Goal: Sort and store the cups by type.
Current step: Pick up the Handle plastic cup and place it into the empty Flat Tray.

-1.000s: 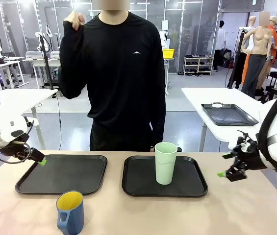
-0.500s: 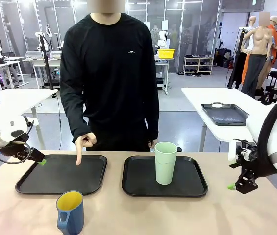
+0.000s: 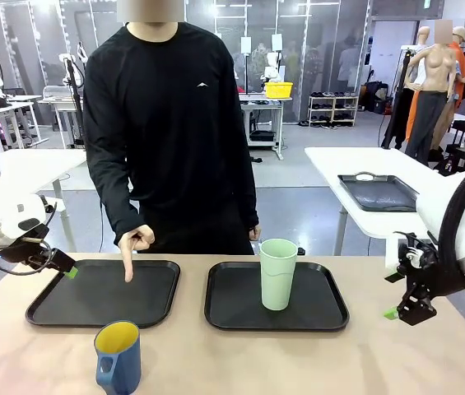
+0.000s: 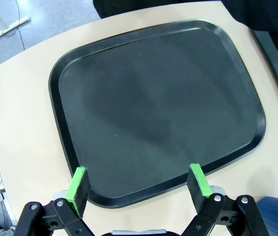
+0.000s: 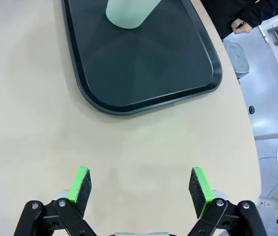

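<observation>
A tall pale mint-green tumbler (image 3: 278, 273) stands upright on the right black tray (image 3: 240, 306); its base (image 5: 128, 12) tops the right wrist view. A dark blue mug (image 3: 118, 358) with handle and yellow inside stands on the table's near edge, in front of the left black tray (image 3: 92, 296), which holds nothing. My left gripper (image 4: 139, 186) is open above that tray's edge (image 4: 143, 194), at the table's left side (image 3: 66, 270). My right gripper (image 5: 139, 186) is open over bare tabletop, out at the right (image 3: 398, 311). The person's hand (image 3: 133, 245) points a finger down at the left tray.
The person in black stands at the far side of the table, behind the left tray. Bare tabletop (image 5: 30, 123) lies in front of and to the right of the right tray. The table's right edge curves close to my right gripper.
The person's raised hand came down and now points at the left tray. My right gripper shifted level and turned at the table's right side. The left arm and both cups stayed put.
</observation>
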Tool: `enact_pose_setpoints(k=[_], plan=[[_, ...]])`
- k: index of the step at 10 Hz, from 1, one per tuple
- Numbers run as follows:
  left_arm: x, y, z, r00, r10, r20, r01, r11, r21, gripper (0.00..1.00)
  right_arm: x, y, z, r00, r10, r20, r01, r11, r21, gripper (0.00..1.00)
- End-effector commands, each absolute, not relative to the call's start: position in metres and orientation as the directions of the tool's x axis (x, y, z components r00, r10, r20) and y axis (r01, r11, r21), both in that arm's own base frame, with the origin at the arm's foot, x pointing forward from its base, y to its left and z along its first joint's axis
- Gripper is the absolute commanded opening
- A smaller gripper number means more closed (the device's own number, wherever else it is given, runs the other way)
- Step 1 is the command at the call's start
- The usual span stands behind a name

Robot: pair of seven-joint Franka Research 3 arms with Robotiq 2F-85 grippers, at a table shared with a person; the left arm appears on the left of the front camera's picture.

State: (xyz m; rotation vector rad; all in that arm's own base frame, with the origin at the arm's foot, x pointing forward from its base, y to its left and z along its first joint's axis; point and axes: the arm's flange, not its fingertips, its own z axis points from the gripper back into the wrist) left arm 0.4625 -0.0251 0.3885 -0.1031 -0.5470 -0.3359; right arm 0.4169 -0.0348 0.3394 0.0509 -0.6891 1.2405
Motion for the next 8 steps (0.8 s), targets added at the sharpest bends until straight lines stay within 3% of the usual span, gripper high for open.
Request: enact_pose_setpoints(k=[1, 8], plan=[[0.463, -0.025, 0.390, 0.800, -0.287, 0.527, 0.341, 0.940, -0.005, 1.00, 0.417, -0.034, 0.338, 0.159, 0.848, 0.505, -0.872, 0.361, -0.331, 1.00], [0.461, -0.013, 0.391, 0.797, -0.291, 0.530, 0.330, 0.944, 0.023, 1.00, 0.417, -0.034, 0.338, 0.159, 0.848, 0.505, -0.872, 0.361, -0.331, 1.00]])
